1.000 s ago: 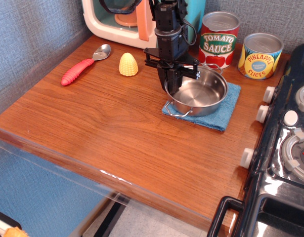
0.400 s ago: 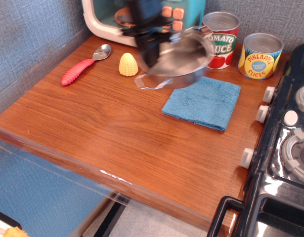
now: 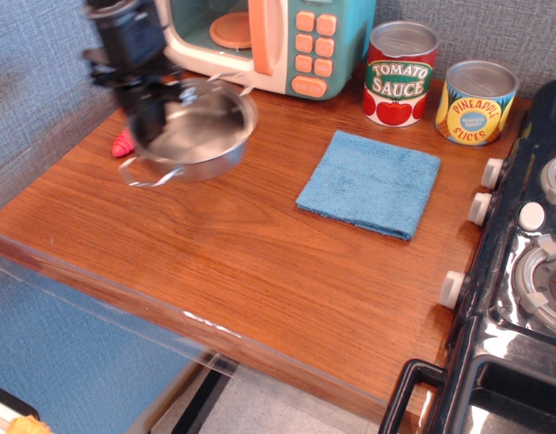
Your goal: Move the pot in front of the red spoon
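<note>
The pot (image 3: 194,131) is now hanging over the left part of the wooden counter (image 3: 259,262), where a moment ago it was in the air just left of the tomato sauce can (image 3: 400,72); a second ago it was sitting on the blue cloth (image 3: 370,183), which is now lying bare. My gripper (image 3: 149,113) is pinching the pot's left rim, jaws pressed on the wall, and carrying it tilted slightly, one wire handle pointing toward the front-left. The pot is covering most of the red spoon (image 3: 123,142); only the tip of its red handle is peeking out at the pot's left edge. The corn piece that was showing earlier is hidden behind the pot and my arm. The grey wall (image 3: 33,99) is standing close on the left; the toy microwave (image 3: 278,41) is sitting just behind; a wide stretch of bare wood is lying open toward the front edge and between pot and cloth; the pineapple can (image 3: 476,101) and stove (image 3: 531,253) are staying well apart on the right.
</note>
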Robot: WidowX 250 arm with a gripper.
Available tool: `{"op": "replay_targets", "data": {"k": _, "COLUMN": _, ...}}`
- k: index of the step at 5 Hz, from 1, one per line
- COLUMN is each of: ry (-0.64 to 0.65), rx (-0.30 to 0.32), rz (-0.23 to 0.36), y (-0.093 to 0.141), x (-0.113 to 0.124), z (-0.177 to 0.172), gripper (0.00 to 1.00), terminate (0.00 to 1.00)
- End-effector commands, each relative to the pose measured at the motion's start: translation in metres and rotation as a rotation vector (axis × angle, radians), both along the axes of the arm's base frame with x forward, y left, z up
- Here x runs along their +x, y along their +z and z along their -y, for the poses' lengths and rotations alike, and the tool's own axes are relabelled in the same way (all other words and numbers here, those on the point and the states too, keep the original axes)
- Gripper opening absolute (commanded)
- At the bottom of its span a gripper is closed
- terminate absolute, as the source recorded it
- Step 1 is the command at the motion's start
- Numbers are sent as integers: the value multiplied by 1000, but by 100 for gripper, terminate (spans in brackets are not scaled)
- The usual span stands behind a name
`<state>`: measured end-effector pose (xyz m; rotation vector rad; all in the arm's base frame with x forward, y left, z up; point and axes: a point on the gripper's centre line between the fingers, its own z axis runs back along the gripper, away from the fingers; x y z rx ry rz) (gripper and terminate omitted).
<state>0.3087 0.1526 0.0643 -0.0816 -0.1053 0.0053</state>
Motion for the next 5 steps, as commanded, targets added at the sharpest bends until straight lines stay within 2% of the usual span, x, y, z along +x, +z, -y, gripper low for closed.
{"op": "replay_targets", "data": {"k": 1, "ry": 1, "rx": 55, "rz": -55, "y": -20, "x": -6, "z": -42, "gripper": 0, "terminate": 0}}
{"op": "replay_targets", "data": {"k": 2, "ry": 13, "rx": 59, "rz": -91, "y": -30, "x": -9, "z": -48, "gripper": 0, "terminate": 0}}
{"op": "replay_targets", "data": {"k": 3, "ry": -2, "rx": 40, "rz": -89, "y": -30, "x": -12, "z": -48, "gripper": 0, "terminate": 0}}
{"op": "replay_targets", "data": {"k": 4, "ry": 2, "rx": 55, "rz": -86, "y": -24, "x": -18, "z": -46, "gripper": 100, "terminate": 0}}
{"op": "replay_targets", "data": {"k": 5, "ry": 8, "rx": 70, "rz": -57, "y": -13, "x": -21, "z": -44, "gripper": 100, "terminate": 0}}
